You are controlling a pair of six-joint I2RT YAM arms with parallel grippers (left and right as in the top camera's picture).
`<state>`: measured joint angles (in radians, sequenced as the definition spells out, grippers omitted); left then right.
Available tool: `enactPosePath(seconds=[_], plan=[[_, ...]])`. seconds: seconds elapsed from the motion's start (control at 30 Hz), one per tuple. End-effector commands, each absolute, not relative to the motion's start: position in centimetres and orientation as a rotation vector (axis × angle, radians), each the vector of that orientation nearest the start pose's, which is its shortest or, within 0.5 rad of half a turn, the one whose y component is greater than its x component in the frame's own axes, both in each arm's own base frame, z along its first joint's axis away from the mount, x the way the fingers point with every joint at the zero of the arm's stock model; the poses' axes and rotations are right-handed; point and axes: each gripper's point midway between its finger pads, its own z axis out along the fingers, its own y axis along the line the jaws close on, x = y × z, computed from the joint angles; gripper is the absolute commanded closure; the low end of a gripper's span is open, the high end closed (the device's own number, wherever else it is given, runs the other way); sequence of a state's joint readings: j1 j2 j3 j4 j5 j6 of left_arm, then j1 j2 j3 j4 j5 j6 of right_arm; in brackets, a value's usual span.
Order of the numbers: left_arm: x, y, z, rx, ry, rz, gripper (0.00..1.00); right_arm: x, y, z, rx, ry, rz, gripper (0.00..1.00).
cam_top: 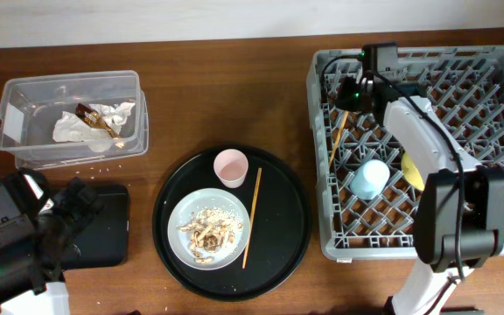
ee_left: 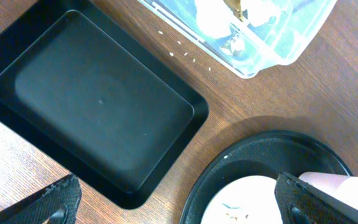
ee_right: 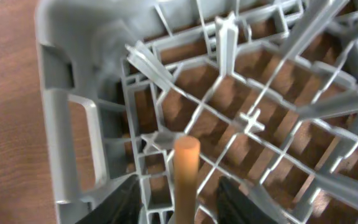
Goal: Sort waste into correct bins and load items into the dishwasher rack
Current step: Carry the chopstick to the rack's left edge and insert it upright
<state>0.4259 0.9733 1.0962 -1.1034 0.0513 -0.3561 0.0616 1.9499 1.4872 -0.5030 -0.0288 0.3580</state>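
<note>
My right gripper (cam_top: pixel 350 94) (ee_right: pixel 178 202) is open over the dishwasher rack's (cam_top: pixel 497 70) far left corner. One chopstick (ee_right: pixel 186 168) (cam_top: pixel 338 138) leans in the rack between the fingers, with a gap on each side. A light-blue cup (cam_top: pixel 369 178) and a yellow bowl (cam_top: pixel 412 171) lie in the rack. The other chopstick (cam_top: pixel 251 217), a pink cup (cam_top: pixel 231 167) and a grey plate (cam_top: pixel 182 210) with food scraps (cam_top: pixel 210 232) sit on the round black tray (cam_top: pixel 283 245). My left gripper (ee_left: pixel 179 205) is open and empty over the shallow black tray (ee_left: pixel 98 106).
The clear tub (cam_top: pixel 11 87) at the far left holds white napkins (cam_top: pixel 77 127) and a brown wrapper (cam_top: pixel 94 118). A few crumbs lie on the table beside it. My left arm covers part of the shallow black tray (cam_top: pixel 103 227).
</note>
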Motion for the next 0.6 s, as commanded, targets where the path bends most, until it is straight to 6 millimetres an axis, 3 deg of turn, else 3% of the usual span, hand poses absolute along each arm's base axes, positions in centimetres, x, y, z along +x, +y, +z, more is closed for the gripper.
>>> enactPosePath(seconds=[0.0, 0.03, 0.13, 0.23, 0.3, 0.43, 0.57], plan=[[22.7, 9.6, 22.3, -0.953, 2.347, -0.025, 0.01, 50.1, 3.9, 11.0, 0.343, 2.512, 0.213, 0.80], [22.7, 9.6, 22.3, -0.953, 2.346, -0.025, 0.01, 50.2, 3.9, 11.7, 0.341, 2.502, 0.215, 0.90], [22.7, 9.6, 22.3, -0.953, 2.347, -0.025, 0.01, 50.3, 3.9, 14.7, 0.326, 2.475, 0.218, 0.94], [22.7, 9.6, 22.3, -0.953, 2.347, -0.025, 0.01, 49.9, 4.0, 20.1, 0.261, 2.436, 0.213, 0.96], [22.7, 9.6, 22.3, -0.953, 2.347, -0.025, 0.01, 49.8, 4.9, 21.9, 0.156, 2.425, 0.250, 0.96], [22.7, 9.6, 22.3, -0.953, 2.347, -0.025, 0.01, 49.5, 5.5, 21.6, -0.109, 2.432, 0.201, 0.96], [22.7, 9.6, 22.3, -0.953, 2.346, -0.025, 0.01, 49.1, 6.8, 20.7, -0.180, 2.453, 0.272, 0.96]])
